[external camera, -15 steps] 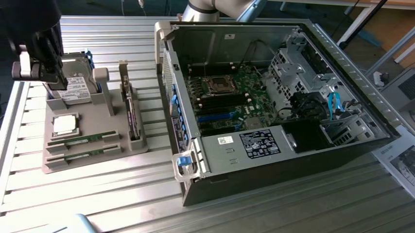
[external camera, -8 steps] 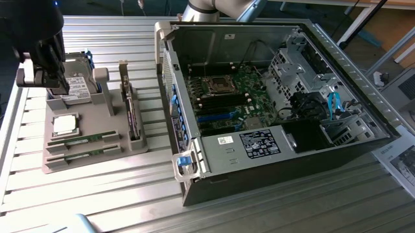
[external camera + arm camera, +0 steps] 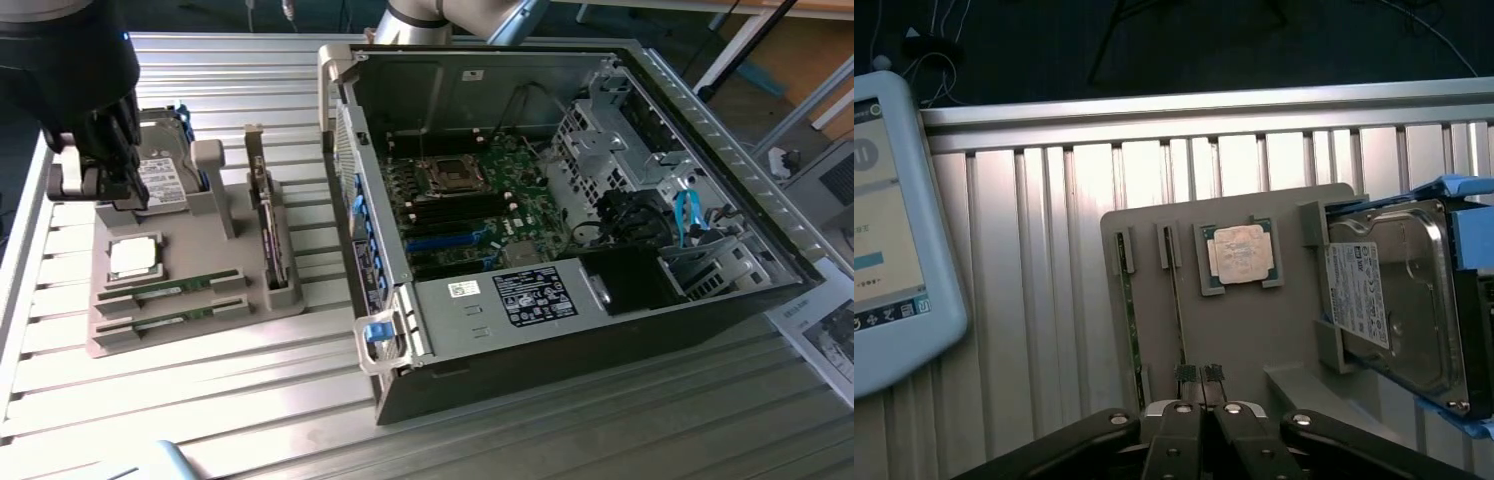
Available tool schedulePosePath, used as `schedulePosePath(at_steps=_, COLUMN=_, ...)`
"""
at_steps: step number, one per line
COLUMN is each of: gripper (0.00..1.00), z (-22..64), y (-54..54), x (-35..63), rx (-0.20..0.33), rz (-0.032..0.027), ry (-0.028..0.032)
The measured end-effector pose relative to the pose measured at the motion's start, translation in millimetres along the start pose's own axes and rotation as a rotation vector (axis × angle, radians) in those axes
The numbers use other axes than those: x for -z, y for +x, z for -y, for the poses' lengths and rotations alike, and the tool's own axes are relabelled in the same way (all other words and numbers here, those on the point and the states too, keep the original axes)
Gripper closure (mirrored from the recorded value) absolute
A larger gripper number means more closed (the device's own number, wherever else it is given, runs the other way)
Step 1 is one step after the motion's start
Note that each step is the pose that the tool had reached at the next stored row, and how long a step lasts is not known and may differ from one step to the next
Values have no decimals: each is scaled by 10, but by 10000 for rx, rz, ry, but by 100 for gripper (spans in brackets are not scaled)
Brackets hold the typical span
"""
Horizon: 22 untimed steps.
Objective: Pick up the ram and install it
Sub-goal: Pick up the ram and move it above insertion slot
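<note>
Two ram sticks stand on edge in slots of a grey holder (image 3: 200, 345): one ram (image 3: 174, 288) lies nearer the processor, the other ram (image 3: 171, 321) nearer the holder's front end. In the wrist view both appear as thin green strips, one ram (image 3: 1126, 320) and the other ram (image 3: 1177, 310). My gripper (image 3: 1199, 374) is shut with nothing between its fingers and hovers above the holder, close to one end of a stick. In the exterior view the black gripper (image 3: 118, 185) hangs over the hard drive end of the holder.
The holder also carries a silver processor (image 3: 134, 257) and an upright hard drive (image 3: 163, 178). An open computer case (image 3: 561, 190) with its motherboard (image 3: 467, 200) lies at the exterior view's right. A tablet (image 3: 884, 230) rests on the slatted metal table (image 3: 267, 420).
</note>
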<state>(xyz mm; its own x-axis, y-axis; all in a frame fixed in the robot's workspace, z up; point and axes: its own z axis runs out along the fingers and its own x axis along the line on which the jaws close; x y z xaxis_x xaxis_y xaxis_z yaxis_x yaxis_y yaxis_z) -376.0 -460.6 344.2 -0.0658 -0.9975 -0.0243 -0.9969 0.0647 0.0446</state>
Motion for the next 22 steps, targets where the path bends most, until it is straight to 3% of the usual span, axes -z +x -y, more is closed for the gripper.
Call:
schedulePosePath(at_steps=10, gripper=90, z=0, y=0, x=-2, rx=1, rz=1, ry=2)
schedulePosePath(at_steps=11, gripper=89, z=0, y=0, x=-2, rx=0, rz=1, ry=2)
schedulePosePath(at_steps=13, gripper=76, z=0, y=0, x=-2, rx=0, rz=1, ry=2)
schedulePosePath(at_steps=18, gripper=76, z=0, y=0, x=-2, rx=1, rz=1, ry=2)
schedulePosePath(at_steps=20, gripper=69, z=0, y=0, x=-2, rx=1, rz=1, ry=2)
schedulePosePath(at_steps=22, gripper=69, z=0, y=0, x=-1, rx=1, rz=1, ry=1)
